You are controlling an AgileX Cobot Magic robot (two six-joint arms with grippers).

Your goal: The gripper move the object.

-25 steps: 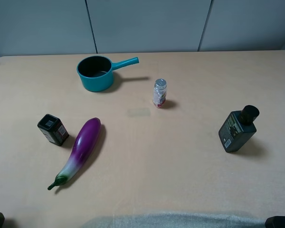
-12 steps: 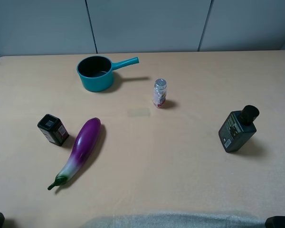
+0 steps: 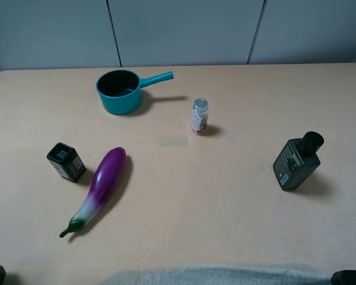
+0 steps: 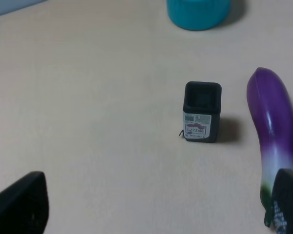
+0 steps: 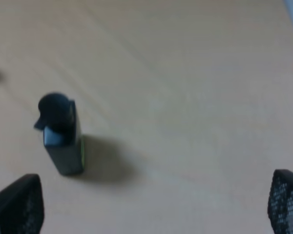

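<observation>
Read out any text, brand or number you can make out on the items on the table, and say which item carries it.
Small black boxy bottle: white-and-red label, print too small to read.
Larger dark-green bottle with round black cap: pale label patch, blurred, unreadable.
Clear shaker with silver lid: red-and-white markings, nothing legible.
Teal pot and purple eggplant: no text.

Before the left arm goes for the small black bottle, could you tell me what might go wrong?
The eggplant lies right beside the small black bottle, so an open finger of the left gripper could nudge it. The bottle stands upright on a small base and might tip if it is bumped from one side.
</observation>
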